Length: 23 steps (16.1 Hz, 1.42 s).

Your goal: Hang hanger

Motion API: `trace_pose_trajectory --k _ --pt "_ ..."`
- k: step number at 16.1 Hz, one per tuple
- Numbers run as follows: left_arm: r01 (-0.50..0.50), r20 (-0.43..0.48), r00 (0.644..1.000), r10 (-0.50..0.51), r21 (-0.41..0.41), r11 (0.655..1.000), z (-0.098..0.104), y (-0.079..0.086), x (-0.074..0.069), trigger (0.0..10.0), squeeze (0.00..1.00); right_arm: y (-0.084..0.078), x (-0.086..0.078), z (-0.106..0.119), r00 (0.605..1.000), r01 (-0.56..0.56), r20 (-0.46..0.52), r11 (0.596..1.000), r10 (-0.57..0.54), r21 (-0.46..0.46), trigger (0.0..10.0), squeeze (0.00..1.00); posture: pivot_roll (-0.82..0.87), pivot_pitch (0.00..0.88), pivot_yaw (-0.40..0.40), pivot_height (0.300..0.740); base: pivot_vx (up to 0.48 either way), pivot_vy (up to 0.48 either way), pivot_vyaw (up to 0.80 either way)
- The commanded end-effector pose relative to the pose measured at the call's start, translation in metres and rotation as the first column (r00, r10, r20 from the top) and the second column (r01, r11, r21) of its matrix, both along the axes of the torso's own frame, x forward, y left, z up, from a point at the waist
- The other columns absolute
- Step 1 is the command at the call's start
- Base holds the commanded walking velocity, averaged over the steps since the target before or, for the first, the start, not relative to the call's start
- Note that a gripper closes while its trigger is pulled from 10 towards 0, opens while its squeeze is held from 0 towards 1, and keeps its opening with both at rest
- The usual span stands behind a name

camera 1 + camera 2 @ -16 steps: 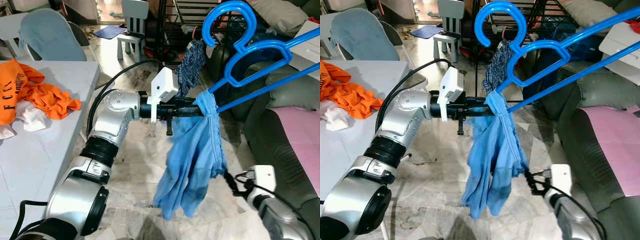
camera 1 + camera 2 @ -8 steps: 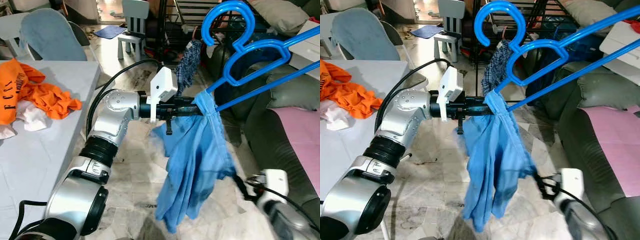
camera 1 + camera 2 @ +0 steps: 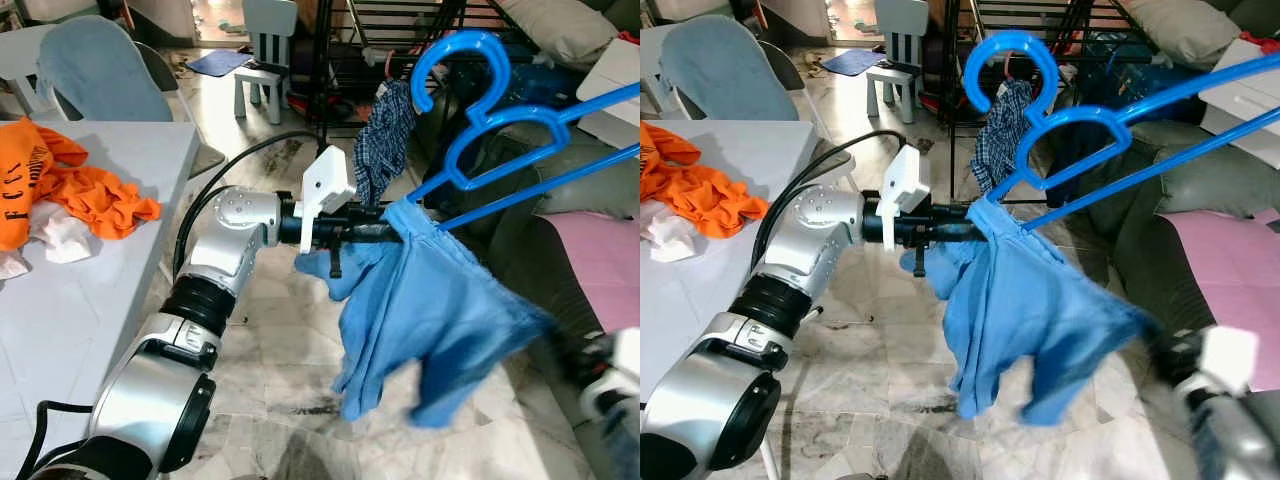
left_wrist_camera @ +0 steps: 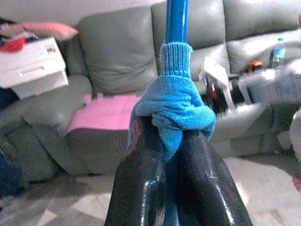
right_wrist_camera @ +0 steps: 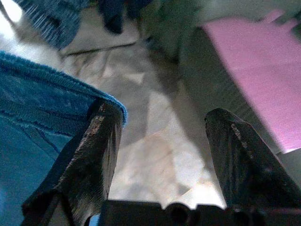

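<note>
Left tool: I have it clamped on the blue garment bunched over one end of the hanger; the hanger rises beyond the fingertips, hook uppermost. Right tool: fingers spread wide, garment edge against one finger, sofa beyond.

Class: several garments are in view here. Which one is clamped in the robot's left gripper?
The plain blue garment draped on the blue hanger: the left gripper pinches it. The orange garment lies on the table, and the checked garment hangs behind.
</note>
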<state>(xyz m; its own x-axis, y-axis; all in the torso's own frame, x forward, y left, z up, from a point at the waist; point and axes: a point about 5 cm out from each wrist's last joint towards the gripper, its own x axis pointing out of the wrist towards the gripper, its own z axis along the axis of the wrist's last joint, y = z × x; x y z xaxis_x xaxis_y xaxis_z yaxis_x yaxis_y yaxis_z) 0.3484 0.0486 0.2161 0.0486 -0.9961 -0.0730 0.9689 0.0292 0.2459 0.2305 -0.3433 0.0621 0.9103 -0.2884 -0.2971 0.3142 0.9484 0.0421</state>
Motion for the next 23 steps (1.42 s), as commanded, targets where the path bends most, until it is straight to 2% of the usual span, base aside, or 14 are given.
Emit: trace_pose_trajectory --k 1,4,5,7,8,9,14,17,19,21,23 --pt "-0.016 0.016 1.0 0.016 0.005 1.0 -0.001 0.011 0.001 0.0 0.0 -0.025 -0.006 0.017 0.992 0.122 0.035 0.992 -0.121 -0.036 0.0 0.0 0.02 0.0 -0.054 0.74 0.0 0.0 0.0" --pt "-0.033 -0.039 0.999 0.036 0.075 0.997 -0.025 0.022 -0.001 0.0 0.0 -0.054 -0.002 0.058 0.957 0.253 0.16 0.966 -0.241 -0.057 0.0 0.0 0.02 0.0 -0.059 0.74 0.0 0.0 0.0" --pt "-0.018 -0.056 0.998 0.025 0.117 0.993 -0.036 0.026 -0.004 0.0 0.0 -0.057 0.003 0.072 0.947 0.265 0.201 0.963 -0.25 -0.053 0.0 0.0 0.02 0.0 -0.062 0.74 0.0 0.0 0.0" --pt "0.002 -0.078 0.997 0.011 0.157 0.988 -0.047 0.029 -0.008 0.0 0.0 -0.055 0.008 0.082 0.945 0.256 0.226 0.965 -0.236 -0.063 0.0 0.0 0.03 0.0 -0.062 0.74 0.0 0.0 0.0" --pt "0.002 -0.078 0.997 0.011 0.157 0.988 -0.047 0.029 -0.008 0.0 0.0 -0.055 0.008 0.082 0.945 0.256 0.226 0.965 -0.236 -0.063 0.0 0.0 0.03 0.0 -0.062 0.74 0.0 0.0 0.0" --pt "0.004 -0.114 0.993 0.02 0.211 0.978 -0.067 0.034 -0.012 0.0 0.0 -0.048 0.014 0.084 0.949 0.236 0.23 0.969 -0.216 -0.065 0.0 0.0 0.02 0.0 -0.062 0.74 0.0 0.0 0.0" --pt "0.012 -0.131 0.991 0.022 0.251 0.968 -0.079 0.037 -0.014 0.0 0.0 -0.043 0.012 0.074 0.956 0.23 0.199 0.971 -0.215 -0.056 0.0 0.0 0.02 0.0 -0.06 0.74 0.0 0.0 0.0" --pt "0.061 -0.135 0.991 -0.013 0.352 0.934 -0.096 0.041 -0.02 0.0 0.0 -0.04 0.016 0.075 0.961 0.217 0.189 0.974 -0.203 -0.056 0.0 0.0 0.02 0.0 -0.06 0.74 0.0 0.0 0.0" --pt "0.045 -0.125 0.992 0.008 0.414 0.909 -0.107 0.045 -0.021 0.0 0.0 -0.036 0.019 0.077 0.965 0.197 0.192 0.978 -0.181 -0.069 0.0 0.0 0.02 0.0 -0.059 0.74 0.0 0.0 0.0" --pt "0.032 -0.116 0.993 0.021 0.433 0.901 -0.11 0.047 -0.021 0.0 0.0 -0.035 0.02 0.077 0.966 0.19 0.191 0.979 -0.174 -0.07 0.0 0.0 0.01 0.0 -0.058 0.74 0.0 0.0 0.0" --pt "-0.022 -0.096 0.993 0.071 0.433 0.901 -0.113 0.044 -0.018 0.0 0.0 -0.032 0.022 0.078 0.969 0.172 0.19 0.983 -0.157 -0.065 0.0 0.0 0.01 0.0 -0.057 0.74 0.0 0.0 0.0"
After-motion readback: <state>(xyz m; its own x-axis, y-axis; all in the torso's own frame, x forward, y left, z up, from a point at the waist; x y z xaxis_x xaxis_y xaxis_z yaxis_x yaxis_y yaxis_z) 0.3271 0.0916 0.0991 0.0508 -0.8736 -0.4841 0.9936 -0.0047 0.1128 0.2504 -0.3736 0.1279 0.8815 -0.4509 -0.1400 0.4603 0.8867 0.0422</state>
